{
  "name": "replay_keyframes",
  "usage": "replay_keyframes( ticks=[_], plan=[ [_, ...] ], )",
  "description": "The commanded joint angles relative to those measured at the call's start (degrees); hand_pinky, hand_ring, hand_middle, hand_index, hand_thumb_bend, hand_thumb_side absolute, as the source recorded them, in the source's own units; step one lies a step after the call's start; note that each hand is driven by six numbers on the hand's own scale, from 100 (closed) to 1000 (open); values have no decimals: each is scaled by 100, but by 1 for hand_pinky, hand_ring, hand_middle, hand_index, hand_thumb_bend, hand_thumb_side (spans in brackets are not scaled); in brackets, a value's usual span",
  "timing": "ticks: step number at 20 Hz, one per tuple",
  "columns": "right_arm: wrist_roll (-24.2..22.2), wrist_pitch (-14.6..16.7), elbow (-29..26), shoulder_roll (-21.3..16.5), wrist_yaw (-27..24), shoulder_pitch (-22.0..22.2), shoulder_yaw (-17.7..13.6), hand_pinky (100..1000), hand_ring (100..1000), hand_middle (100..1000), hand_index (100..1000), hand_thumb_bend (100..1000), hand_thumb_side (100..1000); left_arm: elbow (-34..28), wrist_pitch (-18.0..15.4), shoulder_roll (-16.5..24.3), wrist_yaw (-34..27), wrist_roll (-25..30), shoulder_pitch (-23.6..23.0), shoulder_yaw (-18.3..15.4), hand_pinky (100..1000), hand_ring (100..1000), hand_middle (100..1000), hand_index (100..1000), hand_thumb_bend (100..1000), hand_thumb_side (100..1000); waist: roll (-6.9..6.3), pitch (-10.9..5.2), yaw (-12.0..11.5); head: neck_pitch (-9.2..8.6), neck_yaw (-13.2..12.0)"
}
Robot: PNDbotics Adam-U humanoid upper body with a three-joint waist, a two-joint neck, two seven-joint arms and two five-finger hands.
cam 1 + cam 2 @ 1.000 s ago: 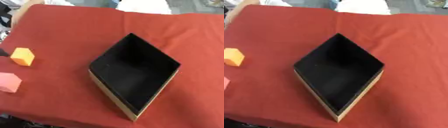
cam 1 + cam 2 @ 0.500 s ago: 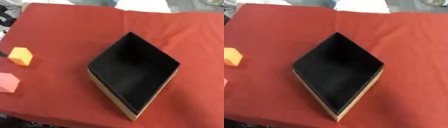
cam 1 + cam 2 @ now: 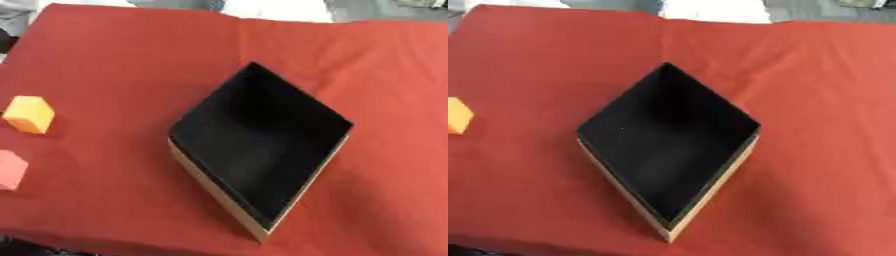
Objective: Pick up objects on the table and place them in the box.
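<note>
Box (image 3: 262, 155) sits open and empty mid-bench on red cloth (image 3: 131, 65), orange block (image 3: 29, 114) and pink block (image 3: 10, 169) close together at left; neither hand in view, first pick seemingly pending, likely a left-side reach

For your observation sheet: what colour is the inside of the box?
Black. The box has tan outer walls; the left eye view shows it best.
</note>
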State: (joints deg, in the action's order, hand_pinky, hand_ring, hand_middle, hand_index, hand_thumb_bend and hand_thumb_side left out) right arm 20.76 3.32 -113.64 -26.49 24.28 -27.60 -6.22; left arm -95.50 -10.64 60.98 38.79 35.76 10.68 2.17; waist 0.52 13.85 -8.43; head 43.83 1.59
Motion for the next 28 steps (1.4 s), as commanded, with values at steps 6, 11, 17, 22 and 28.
replay_keyframes(
  ticks=[6, 11, 17, 22, 28],
  plan=[
    [-21, -14, -95, -122, -85, -98, -25, 813, 705, 656, 812, 100, 677, 242, -186, 118, -82, 97, 323, 160, 783, 856, 903, 957, 789, 317, 0, -44, 33, 29, -30],
    [-20, -16, -95, -106, -109, -95, -25, 813, 705, 655, 812, 100, 677, 380, -287, 37, -126, 114, 477, 287, 762, 841, 886, 946, 769, 303, 1, -24, 53, 29, -66],
    [-27, -7, -95, -76, -132, -102, -19, 814, 705, 655, 812, 100, 677, 545, -401, -109, -77, 108, 659, 449, 729, 818, 863, 933, 748, 299, 4, -15, 93, 29, -117],
    [-27, -6, -95, -58, -147, -104, -21, 814, 704, 654, 812, 100, 677, 617, -450, -185, -77, 123, 703, 555, 694, 787, 828, 917, 759, 303, 15, 2, 131, 29, -127],
    [-15, -28, -95, -95, -139, -71, -51, 814, 704, 654, 812, 100, 677, 111, -317, -35, 175, 114, 459, 276, 744, 822, 850, 935, 847, 344, 20, 1, 94, 29, -75]
  ],
)
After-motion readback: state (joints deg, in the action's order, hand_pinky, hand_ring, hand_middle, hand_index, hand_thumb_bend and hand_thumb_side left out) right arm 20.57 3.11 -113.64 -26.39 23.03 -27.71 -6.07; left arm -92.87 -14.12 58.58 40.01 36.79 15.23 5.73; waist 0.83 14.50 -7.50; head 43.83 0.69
